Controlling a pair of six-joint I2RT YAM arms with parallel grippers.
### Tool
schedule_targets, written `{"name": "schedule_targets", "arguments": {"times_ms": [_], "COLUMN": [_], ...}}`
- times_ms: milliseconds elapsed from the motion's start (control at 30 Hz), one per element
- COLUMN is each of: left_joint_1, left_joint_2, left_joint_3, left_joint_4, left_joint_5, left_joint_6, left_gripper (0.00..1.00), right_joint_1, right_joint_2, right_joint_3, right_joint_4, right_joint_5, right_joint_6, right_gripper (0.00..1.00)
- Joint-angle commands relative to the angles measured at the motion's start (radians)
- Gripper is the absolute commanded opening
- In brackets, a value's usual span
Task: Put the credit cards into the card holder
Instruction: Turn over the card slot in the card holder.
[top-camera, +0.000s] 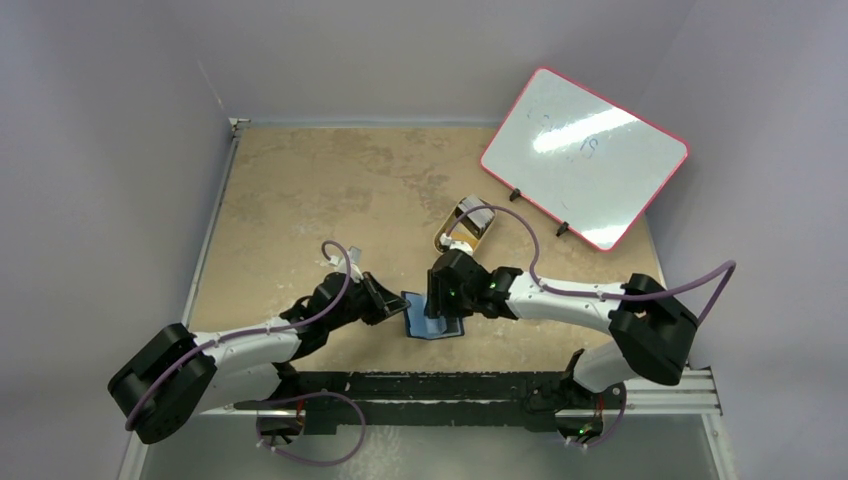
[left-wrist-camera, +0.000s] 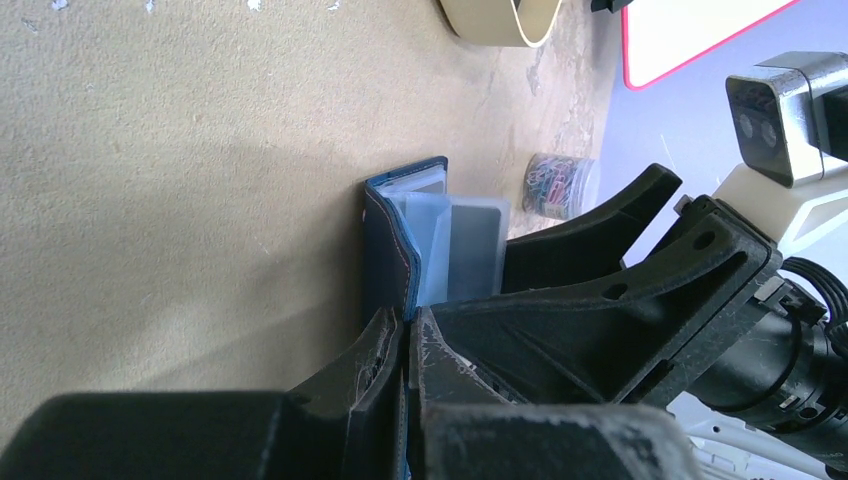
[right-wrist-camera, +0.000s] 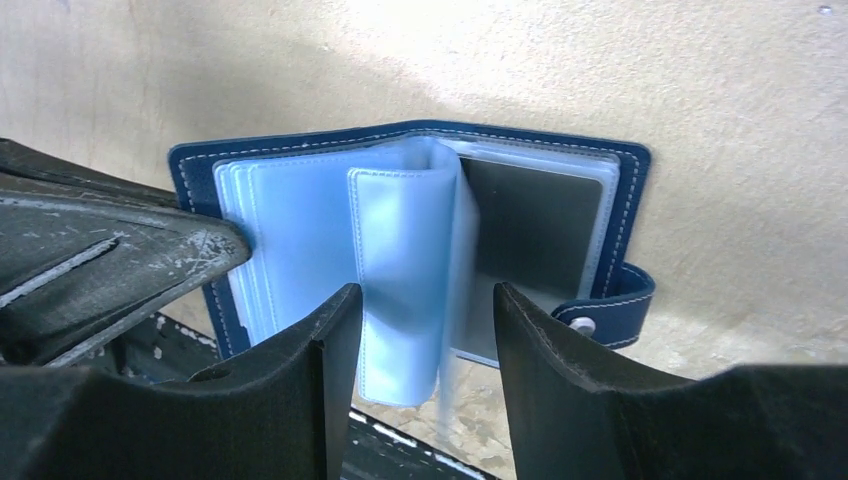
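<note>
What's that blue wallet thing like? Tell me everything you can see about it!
The card holder is dark navy, leather-like, with pale stitching and a strap ending in a pale snap. It lies open like a book on the tan table, its clear light-blue plastic sleeves fanned up. A silver-grey card sits in one sleeve. The left gripper pinches its cover edge; the right gripper is open, straddling the raised sleeves.

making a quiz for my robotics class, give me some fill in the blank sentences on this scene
1. The card holder lies ____ on the table.
2. The left gripper is ____ on the card holder.
3. The right gripper straddles a pale ____ sleeve.
4. The one credit card showing inside is silver-____.
Missing words: open; shut; blue; grey.
</note>
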Motion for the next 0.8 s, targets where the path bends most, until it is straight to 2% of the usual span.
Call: {"name": "schedule_targets", "arguments": {"times_ms": [0,133,333,533,767], "left_joint_1": [0.002,0.001,0.002,0.002,0.002], "left_joint_2": [-0.014,-0.012,-0.014,0.016,0.018], "left_joint_3": [0.025,0.028,0.044,0.058,0.058], "left_joint_4": [0.024,0.001,-0.071,-0.080,-0.093], "left_joint_5": [-0.008,-0.012,-0.007,0.043,0.054], "left_joint_6": [0.024,0.041,0.099,0.140,0.162], "left_gripper": [0.00,0.00,0.00,0.00,0.00], "right_joint_1": [0.004,0.004,-0.003,-0.110,-0.254], "right_joint_2": [-0.028,-0.052,-0.154,-0.196,-0.141], "right_joint_3": [0.043,0.047,0.077,0.112,0.227], "right_joint_4": [-0.076,-0.136,-0.240,-0.225,-0.198], "right_joint_5": [0.060,0.055,0.139,0.120,0.166], "right_joint_6": [0.005,0.004,-0.030,-0.222,-0.484], "right_gripper": [0.53,0.53,0.58,0.59,0.62]}}
